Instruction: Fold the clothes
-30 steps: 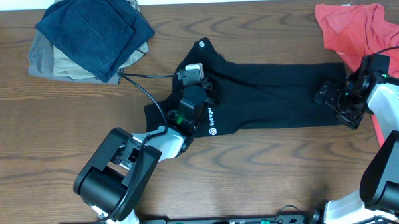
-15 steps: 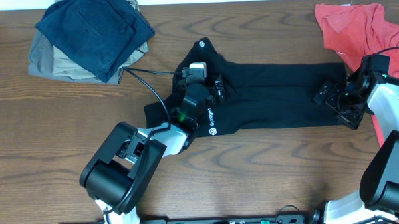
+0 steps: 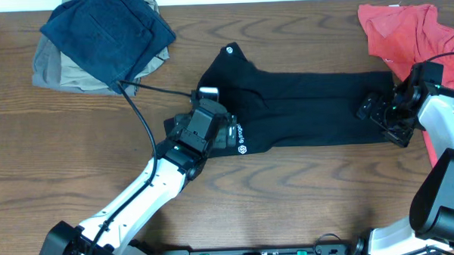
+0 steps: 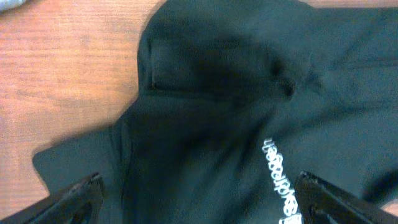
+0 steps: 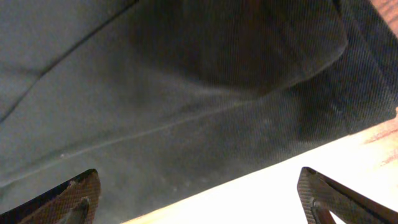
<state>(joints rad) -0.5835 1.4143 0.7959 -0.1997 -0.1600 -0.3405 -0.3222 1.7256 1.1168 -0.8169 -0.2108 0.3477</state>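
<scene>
Though the black garment [image 3: 310, 109] lies on the tabletop [image 3: 290, 193] as a long strip, apparently folded lengthwise, the left gripper [image 3: 226, 135] and right gripper [image 3: 372, 107] hover spread wide over its ends, holding nothing, so crosswise folds seem left.

You are looking at a black garment [image 3: 310, 109] that is showing no pattern, only a fine weave in the right wrist view. It is carrying small white lettering [image 4: 278, 177] and a small white round logo [image 3: 228, 49]. The table [image 3: 62, 163] is showing brown wood with darker wavy grain. You are also seeing a navy blue garment [image 3: 106, 33], a khaki garment [image 3: 47, 73] and a coral-red shirt [image 3: 405, 27], all plain. The left arm [image 3: 135, 197] and right arm [image 3: 442, 116] are showing white shells with black joints, and a black cable [image 3: 147, 130] is trailing from the left one.
</scene>
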